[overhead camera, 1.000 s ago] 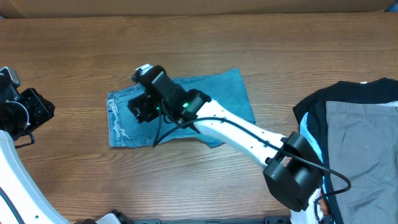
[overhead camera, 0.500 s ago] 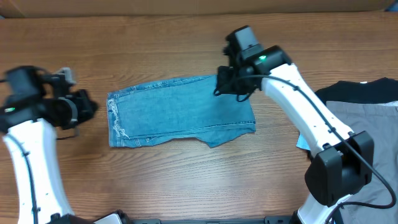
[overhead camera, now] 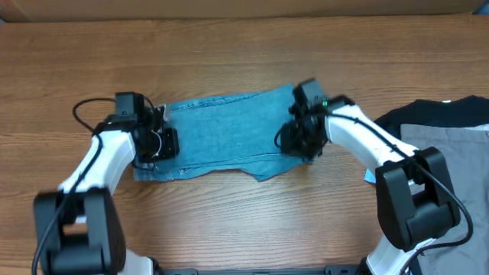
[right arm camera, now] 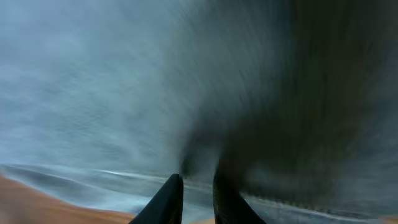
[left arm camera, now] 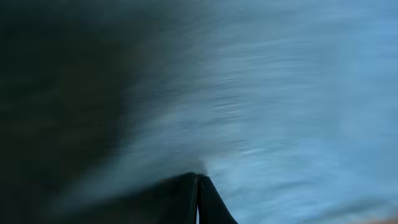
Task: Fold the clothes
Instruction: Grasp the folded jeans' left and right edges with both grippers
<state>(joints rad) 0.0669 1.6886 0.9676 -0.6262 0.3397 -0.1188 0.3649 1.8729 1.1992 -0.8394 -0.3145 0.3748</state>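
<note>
One folded pair of light blue denim jeans (overhead camera: 229,134) lies flat at the centre of the wood-grain tabletop (overhead camera: 229,46), long axis left to right.

Left end effector (left arm camera: 198,186): on the left end, fingers together.

Right end effector (right arm camera: 198,180): on the right end, narrow gap; cannot tell if it pinches denim.

Black and grey garments (overhead camera: 443,130) sit at the right edge.

Matt denim jeans (overhead camera: 229,130), wood-grain table (overhead camera: 229,46)
</note>
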